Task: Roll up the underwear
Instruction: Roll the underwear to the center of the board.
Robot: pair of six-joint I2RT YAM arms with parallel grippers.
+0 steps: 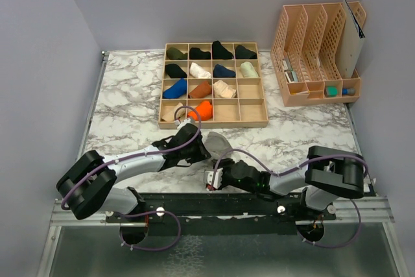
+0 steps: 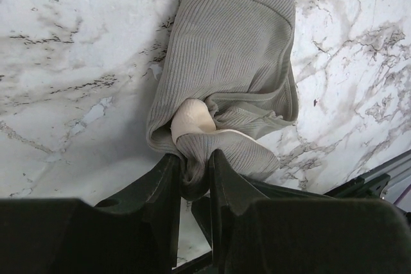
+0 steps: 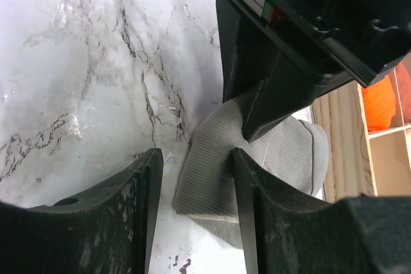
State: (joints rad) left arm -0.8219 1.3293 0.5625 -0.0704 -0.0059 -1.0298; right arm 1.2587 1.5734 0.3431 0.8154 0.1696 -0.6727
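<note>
gripping the crumpled ribbed grey underwear (image 2: 231, 49) is the left claw (image 2: 192, 163), right claw (image 3: 192, 162) released.

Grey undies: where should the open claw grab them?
Probably the flat free edge nearest the right gripper, coming in low from the near side. The left gripper pinches the bunched corner of the undies. The rest lies limp on the table, so that loose edge looks easiest to reach.
</note>
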